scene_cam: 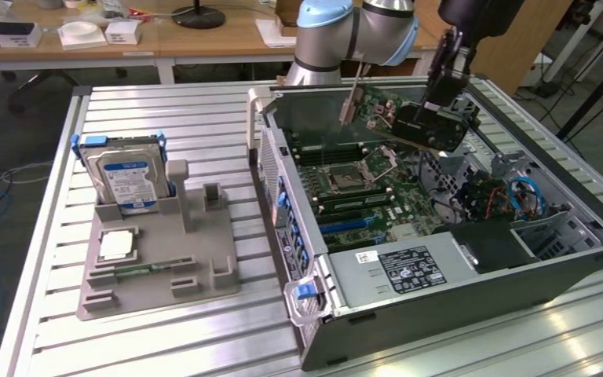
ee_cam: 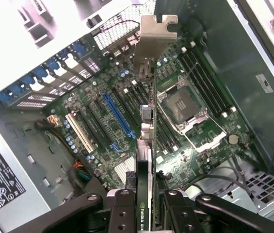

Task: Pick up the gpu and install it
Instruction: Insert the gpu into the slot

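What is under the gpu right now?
The gpu, held in the gripper, hangs over the motherboard: blue slot and CPU socket show beside its edge. The board strip directly beneath it is covered.

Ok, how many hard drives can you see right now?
1. One hard drive stands upright in the grey holder at the exterior view's left. More may be hidden in the computer case.

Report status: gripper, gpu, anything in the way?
Gripper shut on gpu. Held over motherboard, not seated. Blue slot looks unobstructed.
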